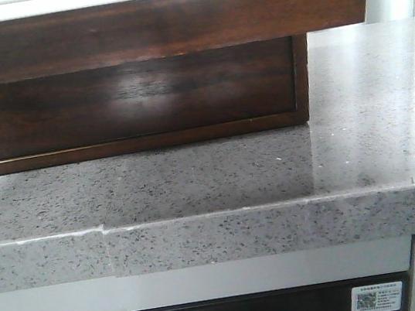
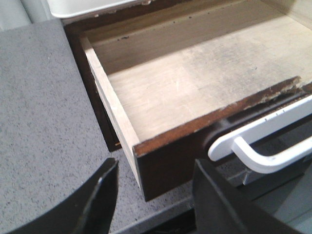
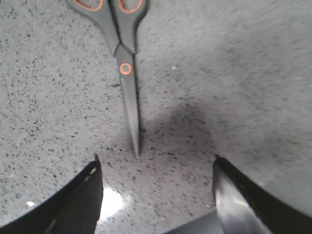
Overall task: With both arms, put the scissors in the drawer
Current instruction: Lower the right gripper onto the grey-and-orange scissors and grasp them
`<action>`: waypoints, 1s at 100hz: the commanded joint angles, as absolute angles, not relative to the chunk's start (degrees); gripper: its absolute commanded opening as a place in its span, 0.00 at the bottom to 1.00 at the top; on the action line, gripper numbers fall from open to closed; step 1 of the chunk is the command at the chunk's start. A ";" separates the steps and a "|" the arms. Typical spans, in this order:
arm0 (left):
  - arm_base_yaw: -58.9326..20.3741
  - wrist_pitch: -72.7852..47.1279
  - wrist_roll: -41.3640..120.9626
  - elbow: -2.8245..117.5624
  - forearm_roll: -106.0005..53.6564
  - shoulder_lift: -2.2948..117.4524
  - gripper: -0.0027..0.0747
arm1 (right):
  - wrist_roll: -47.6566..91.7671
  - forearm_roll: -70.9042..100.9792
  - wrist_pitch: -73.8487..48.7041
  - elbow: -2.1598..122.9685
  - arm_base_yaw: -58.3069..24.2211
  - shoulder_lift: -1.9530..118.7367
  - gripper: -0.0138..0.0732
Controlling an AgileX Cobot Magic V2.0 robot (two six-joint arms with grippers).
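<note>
My right gripper (image 3: 155, 195) hangs spread and empty over the scissors (image 3: 127, 73), which lie flat and closed on the speckled counter (image 3: 234, 73), blade tips toward my fingers. They look light, rigid and thin, with slick metal blades, so I'd pinch at the pivot near the handles. My left gripper (image 2: 156, 195) is parted too, beside the pulled-out drawer (image 2: 195, 83).
</note>
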State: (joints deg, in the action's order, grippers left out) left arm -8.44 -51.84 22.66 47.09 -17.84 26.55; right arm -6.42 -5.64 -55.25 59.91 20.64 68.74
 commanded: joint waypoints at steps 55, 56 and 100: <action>-8.91 -44.61 23.54 48.94 -19.05 27.51 0.47 | 10.74 4.36 -62.06 79.54 25.42 93.44 0.63; -8.91 -44.60 23.54 48.94 -19.05 27.51 0.47 | 10.87 4.39 -62.20 79.71 25.42 93.69 0.63; -8.91 -44.09 23.54 48.94 -19.05 27.51 0.47 | 13.16 5.16 -65.80 89.50 23.64 103.58 0.49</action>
State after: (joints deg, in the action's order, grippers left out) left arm -8.44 -48.50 23.61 47.09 -17.84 26.55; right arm 12.31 5.12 -64.64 86.29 23.64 104.89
